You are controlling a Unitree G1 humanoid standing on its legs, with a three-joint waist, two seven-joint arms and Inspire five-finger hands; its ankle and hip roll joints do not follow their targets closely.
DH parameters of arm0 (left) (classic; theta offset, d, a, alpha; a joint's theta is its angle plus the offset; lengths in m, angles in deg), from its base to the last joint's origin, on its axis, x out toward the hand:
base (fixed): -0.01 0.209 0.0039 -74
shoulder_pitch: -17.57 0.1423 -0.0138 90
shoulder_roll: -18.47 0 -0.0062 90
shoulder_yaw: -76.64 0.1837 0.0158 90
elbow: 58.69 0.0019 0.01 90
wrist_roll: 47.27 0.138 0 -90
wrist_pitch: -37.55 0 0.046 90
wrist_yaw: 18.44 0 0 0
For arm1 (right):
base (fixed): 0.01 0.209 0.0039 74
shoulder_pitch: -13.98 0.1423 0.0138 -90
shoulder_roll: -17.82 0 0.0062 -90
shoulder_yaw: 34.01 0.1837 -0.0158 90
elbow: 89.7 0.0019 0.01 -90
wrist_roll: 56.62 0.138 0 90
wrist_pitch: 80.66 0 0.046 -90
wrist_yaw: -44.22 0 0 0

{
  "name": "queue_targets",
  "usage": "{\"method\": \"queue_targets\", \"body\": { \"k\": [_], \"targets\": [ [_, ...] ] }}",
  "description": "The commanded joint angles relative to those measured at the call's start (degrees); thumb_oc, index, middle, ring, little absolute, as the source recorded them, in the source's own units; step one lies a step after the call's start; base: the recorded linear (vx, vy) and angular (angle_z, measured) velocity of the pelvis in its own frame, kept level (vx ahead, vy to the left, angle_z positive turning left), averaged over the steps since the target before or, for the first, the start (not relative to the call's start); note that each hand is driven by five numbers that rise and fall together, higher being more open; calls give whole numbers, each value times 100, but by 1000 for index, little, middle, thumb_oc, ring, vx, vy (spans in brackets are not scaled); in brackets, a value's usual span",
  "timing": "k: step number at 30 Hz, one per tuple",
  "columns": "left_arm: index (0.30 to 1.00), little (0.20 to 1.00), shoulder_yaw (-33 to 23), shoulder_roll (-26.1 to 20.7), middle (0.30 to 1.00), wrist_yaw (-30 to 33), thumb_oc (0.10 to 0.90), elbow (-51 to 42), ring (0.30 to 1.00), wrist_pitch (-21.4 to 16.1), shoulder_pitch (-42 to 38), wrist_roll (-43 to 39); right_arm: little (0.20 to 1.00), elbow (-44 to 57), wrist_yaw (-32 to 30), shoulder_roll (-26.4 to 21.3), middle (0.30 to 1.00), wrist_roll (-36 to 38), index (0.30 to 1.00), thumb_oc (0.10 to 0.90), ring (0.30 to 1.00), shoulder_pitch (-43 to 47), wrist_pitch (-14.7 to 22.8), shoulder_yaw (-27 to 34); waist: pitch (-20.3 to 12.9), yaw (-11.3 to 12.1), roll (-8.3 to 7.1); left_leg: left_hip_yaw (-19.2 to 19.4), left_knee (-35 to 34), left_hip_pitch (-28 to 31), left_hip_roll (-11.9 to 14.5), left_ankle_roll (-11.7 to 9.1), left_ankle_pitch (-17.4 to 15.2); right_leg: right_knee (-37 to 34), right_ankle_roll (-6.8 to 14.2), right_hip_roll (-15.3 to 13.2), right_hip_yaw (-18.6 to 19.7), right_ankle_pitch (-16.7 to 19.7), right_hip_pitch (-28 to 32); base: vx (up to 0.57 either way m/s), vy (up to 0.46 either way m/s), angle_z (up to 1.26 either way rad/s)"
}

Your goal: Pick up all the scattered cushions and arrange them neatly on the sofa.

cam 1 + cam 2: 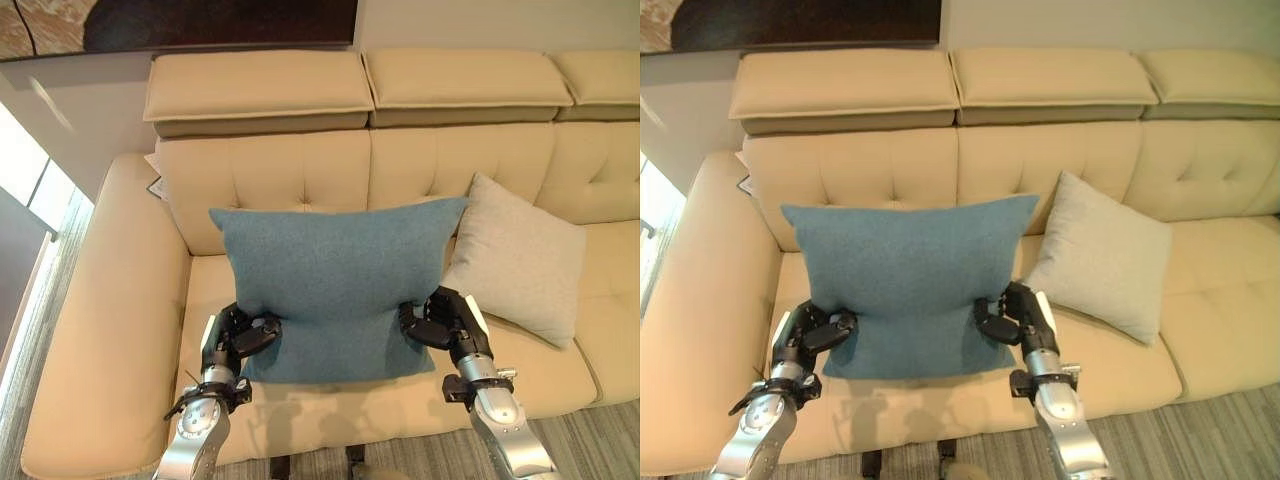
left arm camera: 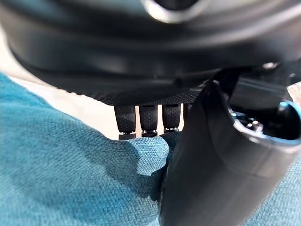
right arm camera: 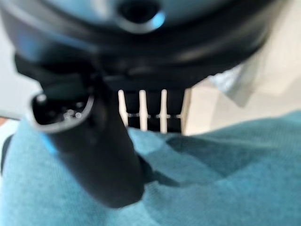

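Note:
A large teal cushion (image 1: 335, 285) stands upright over the left seat of the beige sofa (image 1: 100, 330), its top clear of the backrest. My left hand (image 1: 240, 337) pinches its lower left edge, thumb in front and fingers (image 2: 148, 122) behind the cloth. My right hand (image 1: 440, 318) grips the lower right edge the same way, its thumb (image 3: 101, 155) pressed on the teal cloth (image 3: 221, 179). A light grey cushion (image 1: 520, 258) leans against the backrest just right of the teal one.
The sofa has three raised headrests (image 1: 260, 85) along the top and a broad left armrest. Striped grey floor (image 1: 590, 430) shows in front. The right seat (image 1: 1230, 300) beyond the grey cushion is bare.

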Motion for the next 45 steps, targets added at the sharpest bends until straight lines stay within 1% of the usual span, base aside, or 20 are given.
{"method": "queue_targets", "body": {
  "k": [1, 3, 8, 9, 11, 12, 16, 17, 18, 19, 21, 22, 23, 25, 27, 29, 33, 37, 39, 45],
  "targets": [
    [300, 300, 142, -118, 300, 19, 400, -1001, 300, -1071, -1148, 291, 300, 836, -115, 184, 300, -143, 300, 400, 300, 1139, 932, -321, -405, 123, -105, 82, 5, -154, -265, 88, -393, 29, 592, -253, -72, -476, 118, -41, -35, 11],
    [300, 300, 170, -108, 300, 59, 400, -955, 300, -1087, -1252, 296, 300, 764, -182, 185, 300, -172, 300, 400, 300, 1259, 932, -366, -394, 126, -98, 71, 5, -240, -254, 73, -368, 29, 589, -243, -78, -485, 42, -39, -25, 12],
    [300, 300, 464, -65, 300, 451, 400, -383, 300, -1159, -2165, 447, 300, 225, -591, 296, 300, -258, 300, 400, 300, 2154, 918, -704, -358, 121, -22, -26, 5, -877, -229, -75, -151, 29, 590, -179, -65, -424, -536, -45, -15, 16],
    [300, 300, 464, -64, 300, 455, 400, -366, 300, -1166, -2187, 448, 300, 211, -595, 296, 300, -259, 300, 400, 300, 2174, 924, -703, -367, 116, -22, -31, 5, -903, -229, -76, -146, 29, 589, -180, -69, -420, -559, -57, -22, 22],
    [300, 300, 691, -93, 300, 655, 400, 91, 300, -1212, -2803, 427, 300, -143, -860, 326, 300, -354, 300, 400, 300, 2738, 909, -874, -404, 80, -4, -96, 5, -1297, -253, -151, -36, 29, 575, -163, -74, -323, -899, -66, -24, 28],
    [300, 300, 822, -260, 300, 842, 400, 444, 300, -1229, -3347, 549, 300, -454, -1040, 276, 300, -411, 300, 400, 300, 3246, 874, -993, -441, 64, 13, -147, 5, -1577, -277, -191, 50, 29, 570, -168, -105, -248, -1153, -35, -16, 23],
    [300, 300, 932, -399, 300, 952, 400, 804, 300, -1284, -3859, 550, 300, -720, -1164, 218, 300, -442, 300, 400, 300, 3738, 867, -1111, -482, 57, 29, -205, 5, -1824, -289, -230, 121, 29, 558, -179, -107, -216, -1384, -10, -9, 8],
    [300, 300, 1126, -547, 300, 1078, 400, 1281, 300, -1297, -4507, 546, 300, -1080, -1309, 127, 300, -427, 300, 400, 300, 4321, 865, -1239, -490, 51, 41, -214, 5, -2023, -288, -275, 180, 29, 562, -195, -133, -181, -1557, -5, -13, 3],
    [300, 300, 1127, -547, 300, 1078, 400, 1284, 300, -1298, -4510, 545, 300, -1082, -1309, 127, 300, -426, 300, 400, 300, 4324, 866, -1239, -495, 49, 41, -216, 5, -2031, -289, -275, 183, 29, 562, -196, -135, -179, -1565, -7, -22, 8],
    [300, 300, 1359, -782, 300, 1187, 400, 1854, 300, -1274, -5249, 570, 300, -1490, -1468, 10, 300, -387, 300, 400, 300, 5003, 853, -1390, -470, 54, 61, -223, 5, -2199, -290, -324, 222, 29, 570, -194, -142, -171, -1732, -14, -7, 7],
    [300, 300, 1362, -785, 300, 1183, 400, 1879, 300, -1285, -5288, 562, 300, -1513, -1468, 8, 300, -382, 300, 400, 300, 5039, 864, -1387, -471, 46, 59, -230, 5, -2243, -298, -322, 256, 29, 571, -201, -148, -146, -1771, -7, -3, 4],
    [300, 300, 1511, -895, 300, 1264, 400, 2269, 300, -1265, -5822, 559, 300, -1801, -1592, -85, 300, -390, 300, 400, 300, 5469, 868, -1489, -416, 69, 70, -241, 5, -2308, -289, -351, 256, 29, 585, -193, -160, -159, -1838, 0, 0, 0],
    [300, 300, 1513, -896, 300, 1262, 400, 2280, 300, -1270, -5843, 556, 300, -1812, -1592, -88, 300, -388, 300, 400, 300, 5488, 874, -1487, -413, 64, 69, -245, 5, -2335, -296, -348, 287, 29, 587, -200, -163, -136, -1862, 0, 0, 0],
    [300, 300, 1712, -1094, 300, 1384, 400, 2690, 300, -1267, -6480, 630, 300, -2180, -1780, -237, 300, -419, 300, 400, 300, 6069, 870, -1583, -351, 78, 62, -250, 5, -2467, -284, -390, 314, 29, 618, -194, -178, -128, -1986, -7, -16, 0],
    [300, 300, 1745, -1121, 300, 1402, 400, 2821, 300, -1282, -6650, 600, 300, -2294, -1823, -263, 300, -410, 300, 400, 300, 6208, 880, -1624, -336, 71, 60, -261, 5, -2549, -288, -401, 368, 29, 628, -197, -178, -88, -2075, 0, 0, 0],
    [300, 300, 1894, -1207, 300, 1505, 400, 3160, 300, -1270, -7152, 613, 300, -2626, -1974, -360, 300, -390, 300, 400, 300, 6623, 879, -1706, -334, 67, 69, -264, 5, -2710, -287, -425, 399, 29, 654, -194, -181, -54, -2252, 0, 0, 0],
    [300, 300, 2013, -1286, 300, 1631, 400, 3433, 300, -1290, -7631, 637, 300, -3003, -2126, -447, 300, -398, 300, 400, 300, 7067, 865, -1862, -312, 79, 72, -272, 5, -2877, -281, -456, 411, 29, 684, -185, -192, -47, -2423, 0, 0, 0],
    [300, 300, 2096, -1282, 300, 1634, 400, 3684, 300, -1285, -7870, 584, 300, -3307, -2168, -479, 300, -333, 300, 400, 300, 7332, 878, -1987, -321, 93, 74, -285, 5, -2965, -286, -458, 425, 29, 699, -179, -190, -29, -2527, -4, -7, 4],
    [300, 300, 2232, -1264, 300, 1616, 400, 4125, 300, -1221, -8206, 521, 300, -3680, -2202, -527, 300, -260, 300, 400, 300, 7706, 864, -2175, -331, 95, 78, -298, 5, -3162, -299, -466, 471, 29, 730, -172, -182, 16, -2730, -10, -21, 17],
    [300, 300, 2203, -1190, 300, 1637, 400, 4369, 300, -1200, -8342, 446, 300, -3951, -2313, -627, 300, -340, 300, 400, 300, 7962, 766, -2321, -307, 146, 94, -339, 5, -3428, -291, -474, 537, 29, 757, -177, -210, 56, -3018, -6, -18, 5]
  ]
}}
